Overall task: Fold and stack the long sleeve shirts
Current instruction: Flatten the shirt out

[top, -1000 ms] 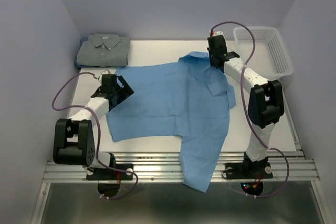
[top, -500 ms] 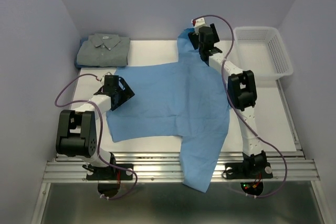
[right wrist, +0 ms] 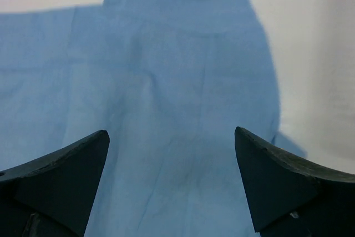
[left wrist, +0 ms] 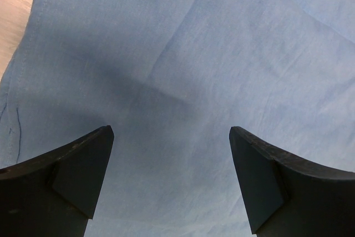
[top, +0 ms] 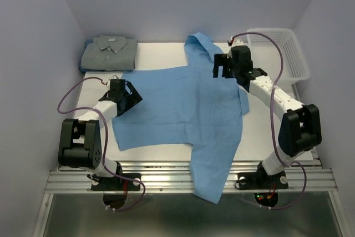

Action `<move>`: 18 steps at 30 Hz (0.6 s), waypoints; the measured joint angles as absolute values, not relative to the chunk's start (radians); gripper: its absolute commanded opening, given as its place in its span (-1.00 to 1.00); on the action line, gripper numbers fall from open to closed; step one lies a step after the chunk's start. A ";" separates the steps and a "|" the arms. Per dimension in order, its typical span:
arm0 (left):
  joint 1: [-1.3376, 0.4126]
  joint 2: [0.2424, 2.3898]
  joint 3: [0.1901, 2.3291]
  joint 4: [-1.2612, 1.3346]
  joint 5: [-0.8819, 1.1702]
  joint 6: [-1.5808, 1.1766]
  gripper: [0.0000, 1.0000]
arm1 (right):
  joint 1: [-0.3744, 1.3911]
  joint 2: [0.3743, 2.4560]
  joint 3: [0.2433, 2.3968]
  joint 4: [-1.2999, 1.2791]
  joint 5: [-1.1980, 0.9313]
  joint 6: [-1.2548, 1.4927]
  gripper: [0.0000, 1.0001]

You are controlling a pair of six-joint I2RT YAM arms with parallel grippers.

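Note:
A light sky-blue long sleeve shirt (top: pixel 183 106) lies spread flat across the white table (top: pixel 161 54). One sleeve (top: pixel 197 45) stretches toward the back wall, and the other sleeve (top: pixel 208 181) hangs over the near edge. A grey-green long sleeve shirt (top: pixel 109 53) sits folded at the far left corner. My left gripper (top: pixel 130 96) is open, low over the blue shirt's left edge; its wrist view shows only blue cloth (left wrist: pixel 183 70) between the fingers of the left gripper (left wrist: pixel 169 131). My right gripper (top: pixel 220 66) is open above the blue shirt's far right shoulder, empty, with the blue cloth (right wrist: pixel 183 81) below the right gripper (right wrist: pixel 172 134).
A white mesh basket (top: pixel 280 54) stands at the far right, close behind the right arm. Lilac walls close in the table on three sides. A metal rail (top: pixel 166 178) runs along the near edge.
The right gripper carried the far sleeve out toward the back wall, opened and let it go, then pulled back to the right. The left arm has not moved.

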State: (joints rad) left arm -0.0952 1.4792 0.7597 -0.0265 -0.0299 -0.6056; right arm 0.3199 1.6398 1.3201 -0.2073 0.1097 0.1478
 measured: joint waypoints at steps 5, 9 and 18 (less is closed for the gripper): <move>-0.112 1.515 0.770 -0.027 -0.023 -0.602 0.97 | 0.320 1.677 1.164 -0.292 -0.010 0.263 1.00; -0.124 1.565 0.808 -0.024 -0.017 -0.596 0.97 | 0.320 1.741 1.100 -0.363 -0.015 0.317 1.00; -0.147 1.750 1.005 -0.014 0.004 -0.585 0.97 | 0.215 1.820 1.152 -0.345 0.017 0.356 1.00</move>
State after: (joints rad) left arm -0.1471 1.7500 1.0054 -0.0143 0.0044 -0.5854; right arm 0.2146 1.8198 1.1519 -0.3447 0.0174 0.3565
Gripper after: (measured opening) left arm 0.985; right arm 0.997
